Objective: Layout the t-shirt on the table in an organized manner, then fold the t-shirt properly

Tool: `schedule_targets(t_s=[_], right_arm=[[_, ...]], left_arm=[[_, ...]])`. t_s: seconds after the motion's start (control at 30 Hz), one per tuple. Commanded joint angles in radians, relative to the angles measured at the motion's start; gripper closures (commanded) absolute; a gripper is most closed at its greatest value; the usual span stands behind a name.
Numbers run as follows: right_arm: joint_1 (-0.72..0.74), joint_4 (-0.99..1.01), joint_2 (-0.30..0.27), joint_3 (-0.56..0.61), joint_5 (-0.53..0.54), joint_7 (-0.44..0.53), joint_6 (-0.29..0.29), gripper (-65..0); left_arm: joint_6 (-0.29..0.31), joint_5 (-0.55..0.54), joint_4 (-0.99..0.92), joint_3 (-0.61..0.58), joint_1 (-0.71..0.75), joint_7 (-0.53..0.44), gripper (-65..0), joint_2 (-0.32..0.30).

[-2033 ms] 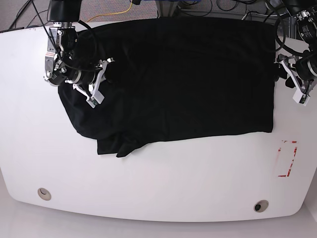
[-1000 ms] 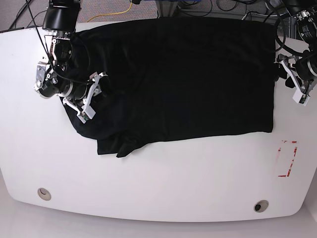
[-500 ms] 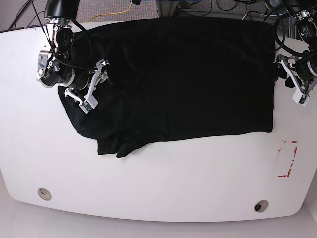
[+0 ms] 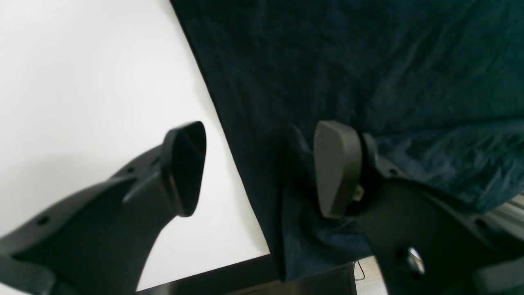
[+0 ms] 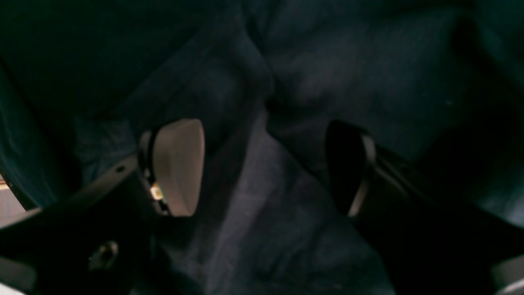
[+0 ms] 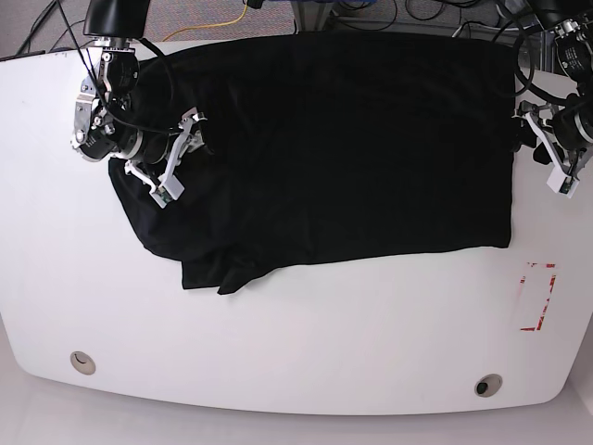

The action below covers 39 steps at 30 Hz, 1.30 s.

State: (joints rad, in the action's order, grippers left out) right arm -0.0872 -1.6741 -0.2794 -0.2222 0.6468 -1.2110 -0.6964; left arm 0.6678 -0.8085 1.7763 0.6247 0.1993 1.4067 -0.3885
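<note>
The black shirt [image 6: 343,148] lies spread across the far half of the white counter [image 6: 278,343], its far edge right at the counter's back edge. The side on the base view's right is straight and tidy; the side on that view's left is rumpled, with a bunched flap [image 6: 227,273] trailing toward the near side.

Over on the base view's left, the right gripper [image 6: 176,158] hangs above that rumpled part, fingers spread. From its wrist camera there's a raised fold [image 5: 254,135] of cloth running up between the two pads [image 5: 180,168], but neither pad is pressing on it — released, nothing held.

On the base view's right, the left gripper [image 6: 547,153] sits at the shirt's straight side edge. Its wrist camera shows the jaws wide apart and straddling that edge: one finger [image 4: 184,168] over bare counter [image 4: 90,82], the other finger [image 4: 335,168] over the cloth [image 4: 368,73], with a small ridge of fabric just beside its pad. Open, gripping nothing.

Near the counter's right-hand corner in the base view, a red tape outline [image 6: 537,297] sits clear of the shirt, and two round grommets [image 6: 488,385] mark the near edge, well apart from each other.
</note>
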Motion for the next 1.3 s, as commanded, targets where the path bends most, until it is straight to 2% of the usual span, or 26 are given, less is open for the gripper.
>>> schedule_targets(t_s=[0.0, 0.23, 0.6, 0.7, 0.83, 0.87, 0.9, 1.27], right_arm=[[0.011, -0.016, -0.008, -0.004, -0.023, 0.016, -0.002, -43.8], [0.013, -0.016, 0.022, 0.031, -0.081, 0.016, -0.002, -43.8], [0.016, -0.016, 0.025, 0.037, -0.08, 0.016, -0.002, -43.3], [0.016, -0.016, 0.025, 0.036, -0.081, 0.016, -0.002, -36.5], [0.019, -0.014, 0.025, 0.036, -0.081, 0.018, -0.002, -12.7], [0.023, -0.014, 0.025, 0.036, -0.081, 0.024, -0.002, -4.3], [0.025, -0.013, 0.025, 0.037, -0.081, 0.027, -0.002, 0.0], [0.027, 0.001, 0.025, 0.033, -0.081, 0.029, -0.002, 0.0]], left_arm=[[0.004, -0.015, 0.013, 0.007, -0.005, -0.01, -39.2, -0.019], [0.004, -0.015, 0.013, 0.008, -0.005, -0.01, -39.2, -0.019], [0.005, -0.015, 0.013, 0.01, -0.004, -0.01, -39.2, -0.019], [0.005, -0.015, 0.013, 0.01, -0.004, -0.01, -39.2, -0.019], [0.005, -0.015, 0.013, 0.01, -0.004, -0.01, -39.2, -0.019], [0.005, -0.015, 0.013, 0.01, -0.004, -0.01, -39.2, -0.019], [0.005, -0.015, 0.013, 0.01, -0.004, -0.01, -39.2, -0.019], [0.005, -0.015, 0.013, 0.01, -0.004, -0.01, -39.2, -0.019]])
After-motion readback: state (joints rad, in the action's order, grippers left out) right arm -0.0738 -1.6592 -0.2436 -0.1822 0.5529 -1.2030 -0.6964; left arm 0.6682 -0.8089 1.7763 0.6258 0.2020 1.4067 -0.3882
